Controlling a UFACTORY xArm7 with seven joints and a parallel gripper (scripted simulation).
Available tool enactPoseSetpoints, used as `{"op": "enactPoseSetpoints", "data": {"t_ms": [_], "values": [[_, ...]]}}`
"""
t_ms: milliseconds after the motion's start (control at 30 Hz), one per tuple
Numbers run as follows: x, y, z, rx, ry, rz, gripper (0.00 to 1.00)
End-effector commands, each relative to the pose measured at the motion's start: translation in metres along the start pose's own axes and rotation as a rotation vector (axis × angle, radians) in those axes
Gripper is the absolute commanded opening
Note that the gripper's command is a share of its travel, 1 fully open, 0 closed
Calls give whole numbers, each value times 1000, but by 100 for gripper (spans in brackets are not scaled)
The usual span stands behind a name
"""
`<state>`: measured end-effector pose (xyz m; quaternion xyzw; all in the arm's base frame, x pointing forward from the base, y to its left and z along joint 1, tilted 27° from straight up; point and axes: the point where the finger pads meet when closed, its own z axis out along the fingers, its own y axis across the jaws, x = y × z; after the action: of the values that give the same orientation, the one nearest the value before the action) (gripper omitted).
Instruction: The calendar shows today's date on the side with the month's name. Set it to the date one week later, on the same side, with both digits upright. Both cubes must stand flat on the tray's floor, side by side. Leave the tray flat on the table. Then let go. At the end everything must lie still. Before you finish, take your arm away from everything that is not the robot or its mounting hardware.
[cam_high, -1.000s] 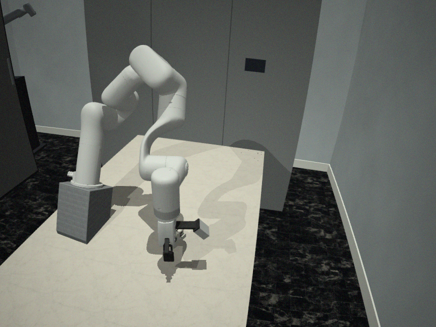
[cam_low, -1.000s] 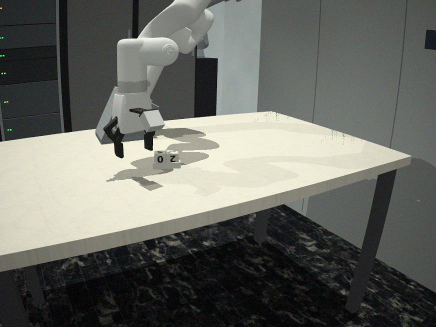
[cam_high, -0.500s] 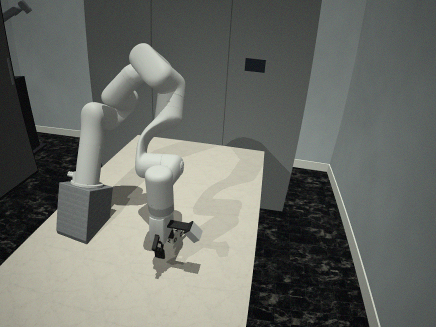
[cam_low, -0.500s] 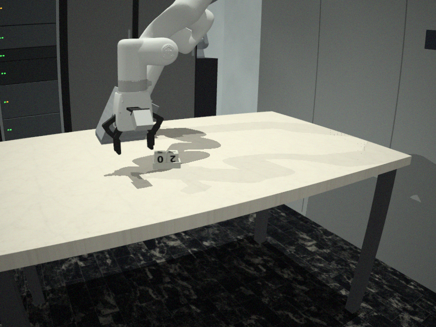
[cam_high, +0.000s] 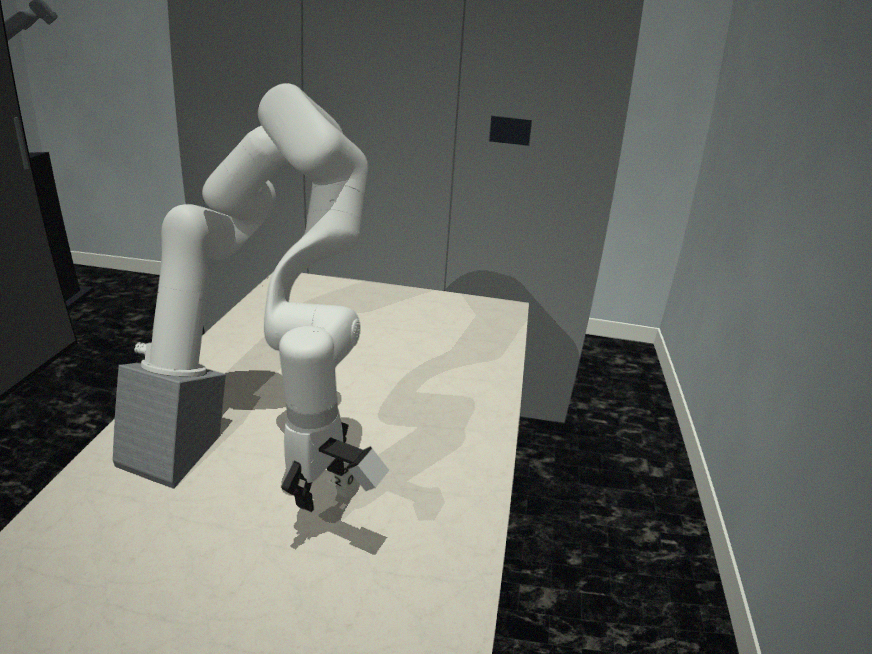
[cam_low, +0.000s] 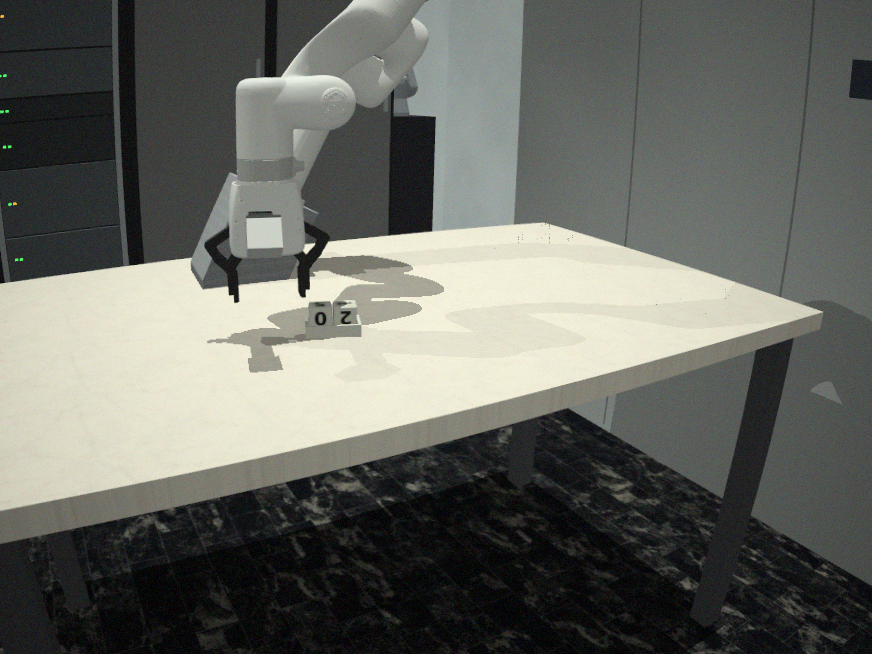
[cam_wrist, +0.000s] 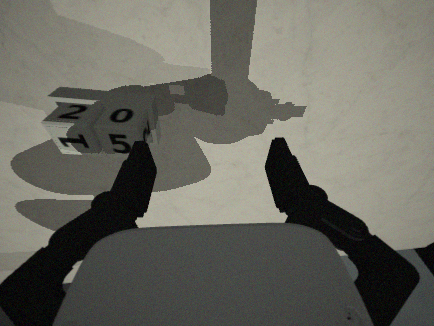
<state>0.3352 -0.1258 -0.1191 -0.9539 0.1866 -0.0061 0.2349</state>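
While the black 2-fingered gripper hangs wide open and empty, 2 white numbered cubes sit side by side in the pale shallow tray. They're probably flat.

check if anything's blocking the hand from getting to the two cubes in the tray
Nothing visible stands between the open hand and the cubes. They sit in the tray, off to one side of the hand and lower. The tray's low wall rises only around their base.
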Motion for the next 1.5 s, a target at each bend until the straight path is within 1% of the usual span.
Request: {"op": "enactPoseSetpoints", "data": {"t_ms": [0, 100, 267, 333, 367, 467, 667, 833, 900, 933, 967, 1033, 1233, 1400, 1467], "values": [[-8, 0, -2, -5, 0, 40, 100], [-9, 0, -2, -5, 0, 55, 100], [-12, -1, -2, -5, 1, 238, 100], [-13, -1, -2, -5, 1, 277, 100], [-18, -1, -2, -5, 1, 295, 100], [-31, -3, -2, -5, 1, 295, 100], [-32, -3, -2, -5, 1, 317, 100], [-35, -3, -2, -4, 2, 498, 100], [-36, -3, -2, -4, 2, 537, 100], [-41, -3, -2, -4, 2, 557, 100], [-48, -4, -2, -4, 2, 557, 100], [-55, -5, -2, -4, 2, 557, 100], [-56, -5, -2, -4, 2, 579, 100], [-59, -5, -2, -4, 2, 759, 100], [-60, -5, -2, -4, 2, 798, 100]]}}
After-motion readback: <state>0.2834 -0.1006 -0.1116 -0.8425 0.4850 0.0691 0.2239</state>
